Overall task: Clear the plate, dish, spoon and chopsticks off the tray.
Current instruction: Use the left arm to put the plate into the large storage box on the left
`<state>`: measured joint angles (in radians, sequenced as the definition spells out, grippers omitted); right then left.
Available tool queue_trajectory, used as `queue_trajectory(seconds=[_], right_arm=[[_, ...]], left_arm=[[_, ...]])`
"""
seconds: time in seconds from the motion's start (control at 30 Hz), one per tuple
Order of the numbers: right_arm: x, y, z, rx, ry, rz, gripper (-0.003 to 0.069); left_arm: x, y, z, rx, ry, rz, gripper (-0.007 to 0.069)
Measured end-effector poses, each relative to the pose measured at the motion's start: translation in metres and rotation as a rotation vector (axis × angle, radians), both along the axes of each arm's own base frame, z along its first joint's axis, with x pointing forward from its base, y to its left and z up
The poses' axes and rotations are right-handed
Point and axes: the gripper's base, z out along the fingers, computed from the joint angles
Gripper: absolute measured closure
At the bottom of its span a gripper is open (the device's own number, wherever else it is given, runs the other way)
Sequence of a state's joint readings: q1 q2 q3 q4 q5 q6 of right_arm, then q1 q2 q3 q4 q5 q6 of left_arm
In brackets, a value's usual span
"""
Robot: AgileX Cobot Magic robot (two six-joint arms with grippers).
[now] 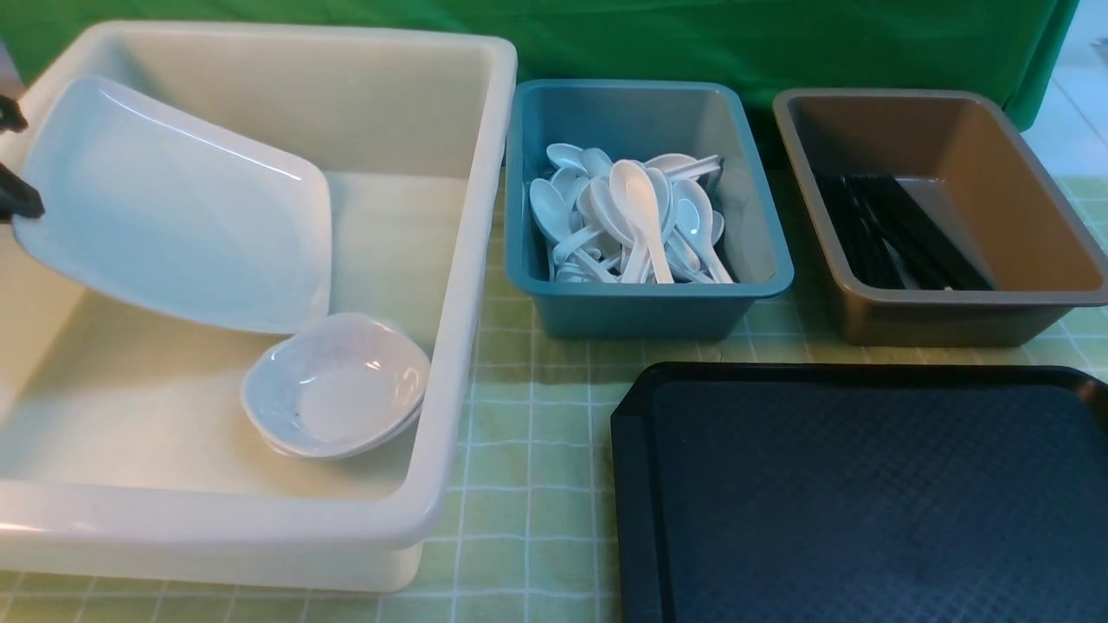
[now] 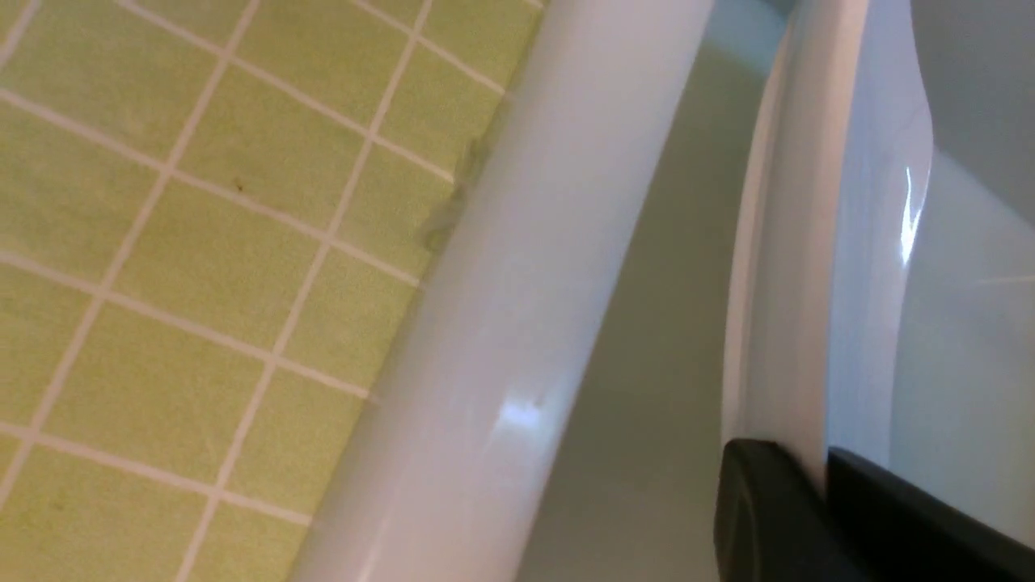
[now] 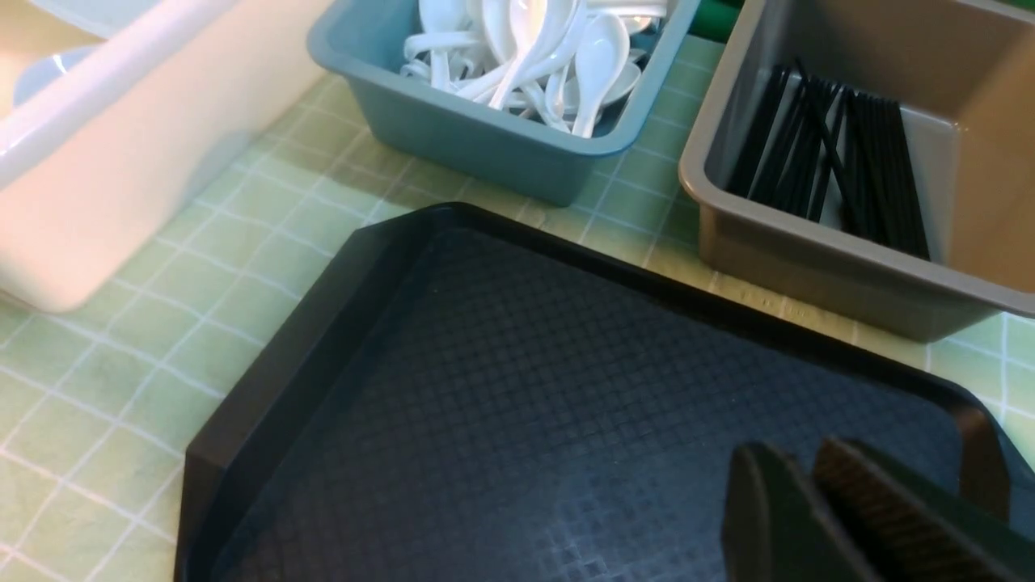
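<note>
My left gripper (image 1: 16, 164) pinches the plate (image 1: 173, 208), tilted inside the big white tub (image 1: 467, 260) above 2 dishes (image 1: 338, 385); I should lower gently before releasing. The right gripper (image 3: 808, 509) hangs closed, empty, over the bare tray (image 1: 866, 493).

Matte black gripper (image 3: 808, 517) fingers (image 3: 873, 517) (ridged inner pads).

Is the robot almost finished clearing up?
Nearly. The tray looks bare. Spoons lie in the blue bin, chopsticks in the brown bin, small dishes in the white tub. The left gripper holds the plate by its rim, tilted over the tub. Only setting it down and letting go is left. The right gripper hangs over the tray, holding nothing.
</note>
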<state>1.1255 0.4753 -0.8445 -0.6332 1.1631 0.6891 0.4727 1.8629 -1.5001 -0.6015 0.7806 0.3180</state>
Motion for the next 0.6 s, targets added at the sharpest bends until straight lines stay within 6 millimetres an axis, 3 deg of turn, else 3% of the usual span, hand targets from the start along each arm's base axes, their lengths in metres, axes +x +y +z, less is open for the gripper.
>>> queue_trajectory(seconds=[0.47,0.6], right_arm=[[0.000,0.000,0.000,0.013,0.007,-0.009,0.0586],[0.000,0.000,0.000,0.024,0.012,-0.016,0.0586]], left_arm=[[0.000,0.001,-0.013,0.081,0.064,-0.105,0.0613],[0.002,0.004,-0.017,0.102,0.060,-0.096,0.0565]])
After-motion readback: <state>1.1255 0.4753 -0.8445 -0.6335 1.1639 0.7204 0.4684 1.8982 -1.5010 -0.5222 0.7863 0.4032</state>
